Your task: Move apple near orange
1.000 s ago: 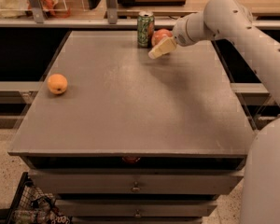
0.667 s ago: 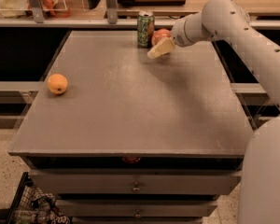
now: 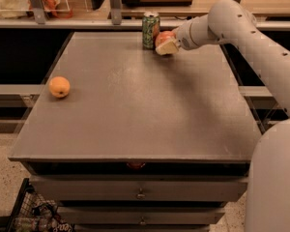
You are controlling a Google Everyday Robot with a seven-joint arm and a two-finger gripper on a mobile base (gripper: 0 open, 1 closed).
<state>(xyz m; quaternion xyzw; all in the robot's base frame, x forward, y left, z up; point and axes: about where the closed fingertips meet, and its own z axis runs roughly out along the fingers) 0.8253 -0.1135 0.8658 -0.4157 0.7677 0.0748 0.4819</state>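
The apple is reddish and sits at the far edge of the table, just right of a green can. My gripper is at the apple's near side, touching or overlapping it, and hides its lower part. The arm reaches in from the right. The orange is small, yellow-orange, and lies alone near the table's left edge, far from the apple.
A green soda can stands upright right beside the apple on its left. The grey table has drawers below. A shelf rail runs behind the far edge. A wire basket sits on the floor at lower left.
My gripper has moved slightly back toward the apple and now overlaps it more. The orange and the can have not moved.
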